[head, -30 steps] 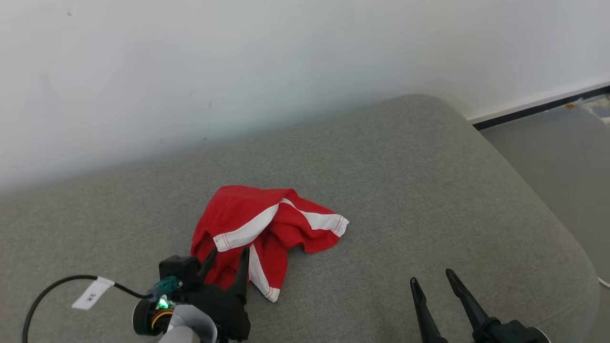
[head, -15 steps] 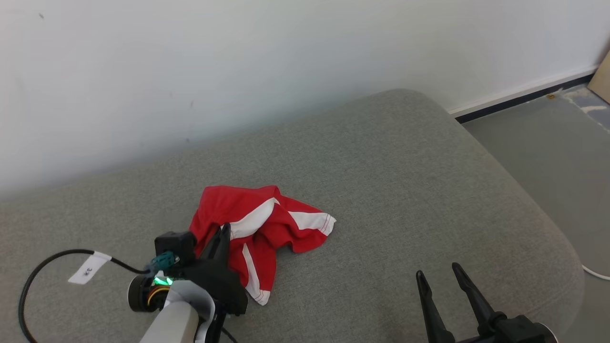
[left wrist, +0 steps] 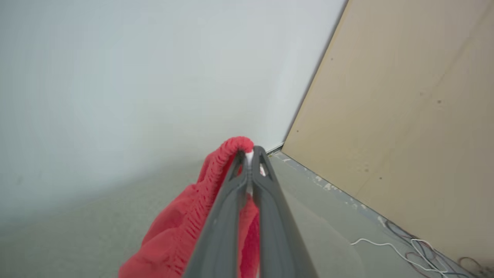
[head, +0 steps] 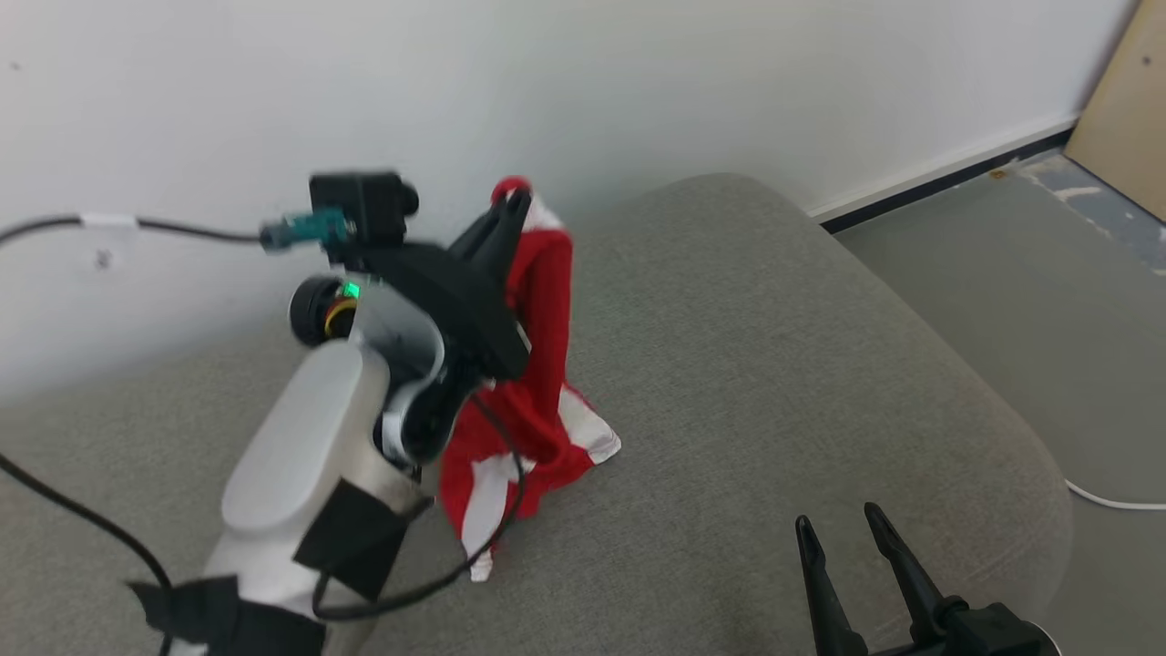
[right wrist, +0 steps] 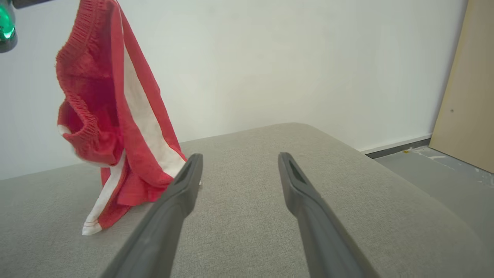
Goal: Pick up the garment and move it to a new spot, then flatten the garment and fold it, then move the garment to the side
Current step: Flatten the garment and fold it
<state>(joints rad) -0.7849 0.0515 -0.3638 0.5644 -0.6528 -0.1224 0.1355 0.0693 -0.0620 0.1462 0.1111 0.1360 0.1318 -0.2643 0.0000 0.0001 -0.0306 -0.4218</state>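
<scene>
The left gripper (head: 512,204) pinches the red shorts (head: 545,364) by the waistband, dangling them over the grey cushion (head: 774,364); the right gripper (head: 838,526) gapes open.

Left fingers (left wrist: 227,216) pressed together on the red garment (left wrist: 173,231); pale wall (left wrist: 135,77) and tan board (left wrist: 405,116) beyond.

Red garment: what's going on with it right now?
The left gripper is shut on the red garment near its elastic edge and holds it up over the grey cushion, the fabric hanging down with its lowest corner at or just touching the cushion. The right gripper is open and empty, low near the cushion's front.
</scene>
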